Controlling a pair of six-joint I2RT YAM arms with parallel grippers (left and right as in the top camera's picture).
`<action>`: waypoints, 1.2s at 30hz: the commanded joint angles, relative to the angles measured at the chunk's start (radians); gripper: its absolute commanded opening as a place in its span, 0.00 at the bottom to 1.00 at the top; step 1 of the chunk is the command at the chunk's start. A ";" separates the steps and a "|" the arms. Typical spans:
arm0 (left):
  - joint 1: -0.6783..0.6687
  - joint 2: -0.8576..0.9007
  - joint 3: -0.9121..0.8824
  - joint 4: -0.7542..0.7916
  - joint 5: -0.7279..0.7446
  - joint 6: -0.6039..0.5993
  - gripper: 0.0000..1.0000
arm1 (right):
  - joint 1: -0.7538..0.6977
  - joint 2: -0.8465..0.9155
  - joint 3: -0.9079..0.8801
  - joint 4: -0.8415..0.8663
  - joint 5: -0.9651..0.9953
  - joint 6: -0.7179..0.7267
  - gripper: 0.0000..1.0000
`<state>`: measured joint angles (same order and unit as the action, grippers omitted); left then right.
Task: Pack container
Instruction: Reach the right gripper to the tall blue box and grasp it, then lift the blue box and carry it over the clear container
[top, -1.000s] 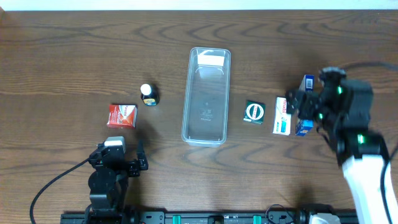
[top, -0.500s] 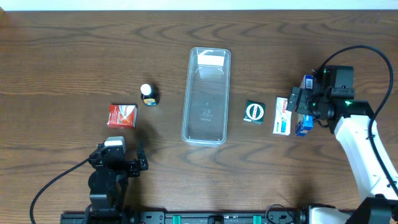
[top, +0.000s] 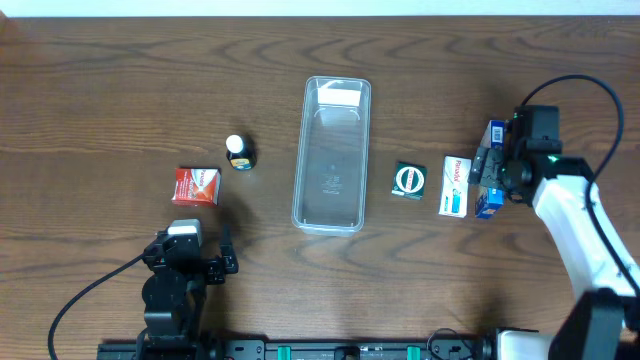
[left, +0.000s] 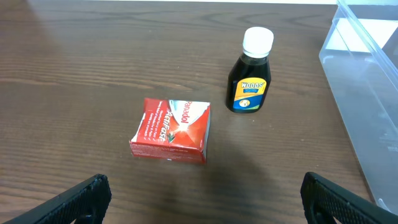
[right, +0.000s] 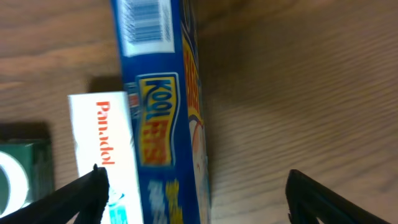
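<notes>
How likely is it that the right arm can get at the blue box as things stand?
Probably yes: the right end effector hangs open directly over the blue box, with the box between its fingers. The white box lies close beside it, so a finger may catch on it.

1. Left arm (top: 172, 285): black housing with a light grey block (top: 185, 229) on top and a black cable (top: 100, 284) curving off.
2. Right arm (top: 578, 222): white link and black wrist unit with a green light (top: 549, 157). A black cable (top: 575, 78) loops above.
3. Left gripper (left: 205, 186) and right gripper (right: 196, 180): black, tapered fingertips.
</notes>
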<state>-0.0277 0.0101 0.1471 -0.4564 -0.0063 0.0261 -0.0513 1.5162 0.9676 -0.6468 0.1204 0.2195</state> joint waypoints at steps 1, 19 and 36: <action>0.005 -0.006 -0.013 -0.021 -0.001 -0.001 0.98 | -0.007 0.058 0.016 0.021 -0.005 0.030 0.79; 0.005 -0.006 -0.013 -0.021 -0.001 -0.001 0.98 | -0.006 0.074 0.016 0.124 -0.065 0.058 0.36; 0.005 -0.006 -0.013 -0.021 -0.001 -0.001 0.98 | 0.120 -0.211 0.098 0.136 -0.289 0.135 0.17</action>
<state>-0.0277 0.0101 0.1471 -0.4564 -0.0067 0.0261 0.0105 1.3785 1.0164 -0.5217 -0.0769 0.2970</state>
